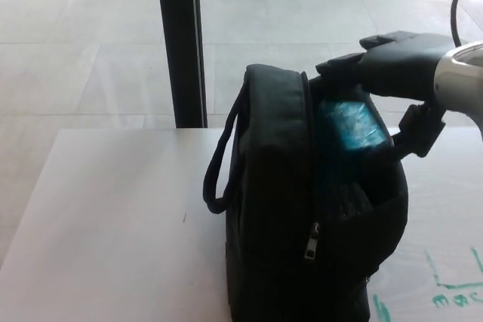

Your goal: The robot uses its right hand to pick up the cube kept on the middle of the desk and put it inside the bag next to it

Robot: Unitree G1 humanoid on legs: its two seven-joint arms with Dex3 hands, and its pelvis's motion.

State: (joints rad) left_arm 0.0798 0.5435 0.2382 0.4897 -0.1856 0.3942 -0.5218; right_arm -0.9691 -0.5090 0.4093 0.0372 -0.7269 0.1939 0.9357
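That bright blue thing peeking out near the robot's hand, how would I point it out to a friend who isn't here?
Start at the white desk and find the tall black bag standing on it. Look into the bag's open top, just under the robot's black right hand. There sits a teal cube, the only bright, shiny thing among all that black.

A white desk (113, 216), green-marked at its right corner, carries the upright black bag (302, 216).
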